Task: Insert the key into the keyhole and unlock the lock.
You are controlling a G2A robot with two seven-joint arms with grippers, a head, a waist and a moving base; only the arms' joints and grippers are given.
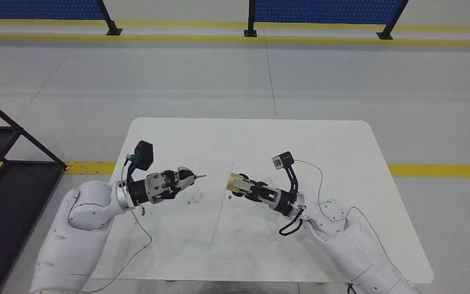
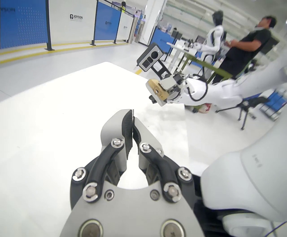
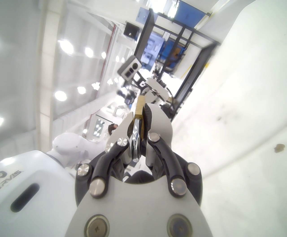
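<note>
Left claw is clenched on the key, whose thin blade sticks out past the fingertips toward the right. Right claw grips the brass lock, with the keyhole face turned left toward the key. A gap separates key and lock, and both are held above the middle of the white worktop. Several small dark specks lie on the worktop. Far off, white barrier panels carry dark printed lettering.
</note>
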